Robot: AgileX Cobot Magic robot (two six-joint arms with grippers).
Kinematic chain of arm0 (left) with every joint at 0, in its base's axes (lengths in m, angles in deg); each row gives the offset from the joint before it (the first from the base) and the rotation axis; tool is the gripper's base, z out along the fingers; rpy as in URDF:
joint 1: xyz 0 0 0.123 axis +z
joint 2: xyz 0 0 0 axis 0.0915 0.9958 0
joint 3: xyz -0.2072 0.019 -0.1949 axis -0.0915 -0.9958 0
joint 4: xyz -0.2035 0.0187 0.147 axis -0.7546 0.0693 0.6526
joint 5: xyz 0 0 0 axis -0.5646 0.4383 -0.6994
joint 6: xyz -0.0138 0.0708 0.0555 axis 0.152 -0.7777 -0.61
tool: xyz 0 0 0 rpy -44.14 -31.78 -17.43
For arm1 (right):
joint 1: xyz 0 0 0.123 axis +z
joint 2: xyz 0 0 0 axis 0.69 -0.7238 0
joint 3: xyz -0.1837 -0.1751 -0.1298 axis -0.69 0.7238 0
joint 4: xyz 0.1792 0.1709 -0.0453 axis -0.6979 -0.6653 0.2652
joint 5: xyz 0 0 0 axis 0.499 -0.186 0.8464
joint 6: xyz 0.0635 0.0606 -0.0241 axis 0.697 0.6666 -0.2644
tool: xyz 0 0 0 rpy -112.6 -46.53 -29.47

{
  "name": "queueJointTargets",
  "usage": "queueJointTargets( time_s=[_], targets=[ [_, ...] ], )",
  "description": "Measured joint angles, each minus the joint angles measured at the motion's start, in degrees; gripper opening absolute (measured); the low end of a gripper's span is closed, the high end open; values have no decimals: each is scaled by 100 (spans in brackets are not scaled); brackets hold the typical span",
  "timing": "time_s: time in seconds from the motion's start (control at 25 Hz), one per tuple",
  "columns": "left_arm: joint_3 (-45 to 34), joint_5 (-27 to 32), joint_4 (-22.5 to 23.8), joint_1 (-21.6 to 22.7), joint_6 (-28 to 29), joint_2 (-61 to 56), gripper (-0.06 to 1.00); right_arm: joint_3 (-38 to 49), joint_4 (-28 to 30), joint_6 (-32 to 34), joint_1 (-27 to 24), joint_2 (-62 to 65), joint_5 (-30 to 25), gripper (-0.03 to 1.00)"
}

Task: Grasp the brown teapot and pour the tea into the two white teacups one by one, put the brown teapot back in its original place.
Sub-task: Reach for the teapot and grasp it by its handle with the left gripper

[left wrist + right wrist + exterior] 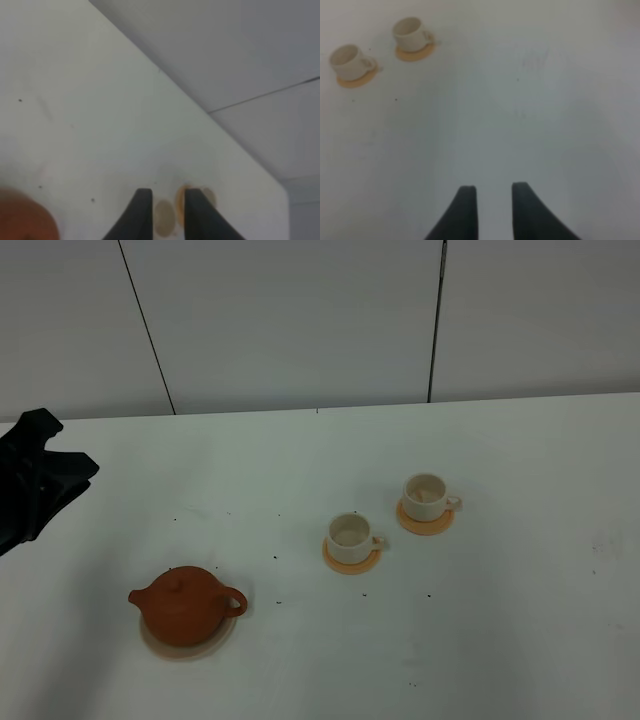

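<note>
One brown teapot (182, 608) sits on its beige coaster (215, 641), at the left side of the worktop (500, 620). To lift it well, I think the left claw (166, 195), fingers apart and empty, should close squarely on the loop handle (236, 602). Two white teacups (350, 533) (427, 495) stand on two orange coasters (350, 563) (425, 528). The right claw (492, 192) is also apart and empty.

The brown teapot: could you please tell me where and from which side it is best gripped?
Probably the loop handle, approached from the side facing the white teacups: the brown teapot stands upright on its beige coaster, handle that way, spout opposite.
</note>
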Motion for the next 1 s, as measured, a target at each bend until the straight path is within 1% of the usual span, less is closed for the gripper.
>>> queueJointTargets(
  time_s=[0.08,0.2,0.4,0.52,0.6,0.72,0.92,1.0],
  targets=[
    [0,-28,-292,0,26,0,23,0,0,0,0,0,0,18],
    [0,-92,-877,0,26,4,23,0,0,0,0,0,0,19],
    [0,-472,-1572,-6,26,173,23,0,-2,0,0,0,0,19],
    [0,-577,-2081,-88,26,458,23,0,-2,0,0,0,0,20],
    [0,-651,-2437,-297,26,721,23,0,-2,0,0,0,0,20],
    [0,-881,-2849,-769,26,1111,23,0,-2,0,0,0,0,20],
    [6,-1581,-3367,-1493,78,1404,23,0,-7,0,0,0,0,21],
    [79,-1921,-3472,-1723,104,1411,23,0,-13,0,0,0,0,21]
  ],
)
